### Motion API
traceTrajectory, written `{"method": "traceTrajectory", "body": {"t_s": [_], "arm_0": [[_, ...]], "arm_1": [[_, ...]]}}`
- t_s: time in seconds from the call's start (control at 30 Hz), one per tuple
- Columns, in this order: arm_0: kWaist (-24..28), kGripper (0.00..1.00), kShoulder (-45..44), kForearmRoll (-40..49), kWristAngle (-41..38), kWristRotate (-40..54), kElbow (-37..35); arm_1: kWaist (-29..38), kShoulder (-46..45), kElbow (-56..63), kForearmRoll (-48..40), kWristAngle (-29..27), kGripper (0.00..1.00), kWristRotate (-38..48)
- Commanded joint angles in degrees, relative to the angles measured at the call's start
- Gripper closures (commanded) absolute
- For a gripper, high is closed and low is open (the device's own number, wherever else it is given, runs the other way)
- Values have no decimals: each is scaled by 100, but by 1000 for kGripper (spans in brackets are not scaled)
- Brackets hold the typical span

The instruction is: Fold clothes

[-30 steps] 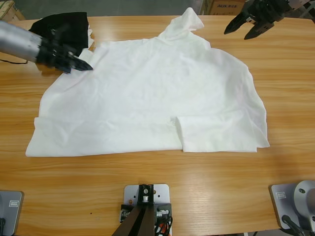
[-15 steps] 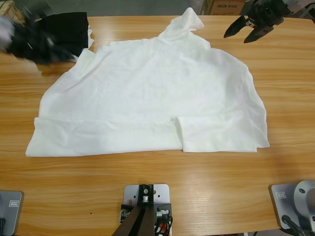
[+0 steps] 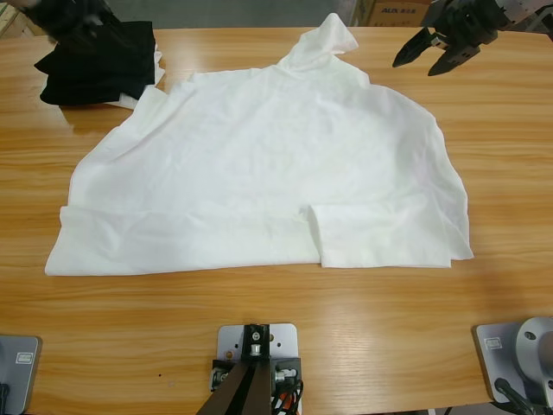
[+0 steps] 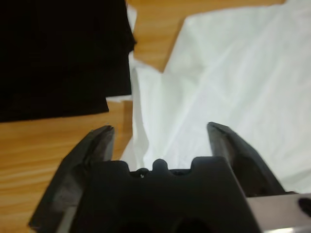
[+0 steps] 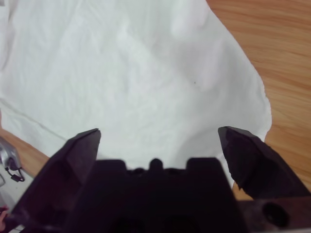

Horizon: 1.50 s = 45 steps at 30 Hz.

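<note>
The clothes are one large white T-shirt [image 3: 268, 156] lying spread and wrinkled across the middle of the wooden table [image 3: 276, 294]. Its lower right part is folded over as a flap, and a bunched piece points to the far edge. In the high view my left arm [image 3: 60, 12] is a dark blur at the upper left corner. My left gripper [image 4: 160, 130] stands open above the small black garment, holding nothing. My right gripper [image 3: 429, 59] hangs open beyond the shirt's upper right edge. In its wrist view that gripper [image 5: 158, 135] looks down on the white cloth [image 5: 126, 73].
A small folded black garment [image 3: 95, 65] lies at the far left corner, touching the shirt's edge; it also shows in the left wrist view [image 4: 58, 53]. Bare wood runs along the near edge and the right side. A cardboard box [image 3: 396, 10] stands behind the table.
My left arm has drawn back from the shirt's upper left edge to the far left corner, over the black garment. The right gripper has barely moved. The shirt lies as before.
</note>
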Motion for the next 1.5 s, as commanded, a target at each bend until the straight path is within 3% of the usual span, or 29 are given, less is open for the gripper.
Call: {"method": "traceTrajectory", "body": {"t_s": [0.03,0.13,0.33,1.5], "arm_0": [[-63,36,1060,196,92,-209,-162],[-72,36,1267,193,18,-177,-468],[55,36,1656,188,-855,34,-1181],[276,36,2146,416,-973,127,-1220]], "arm_1": [[43,376,160,-69,-98,0,-87],[43,428,171,-82,-98,0,-108],[43,562,169,-113,-96,0,-134],[-19,731,149,-122,-98,0,-152]]}}
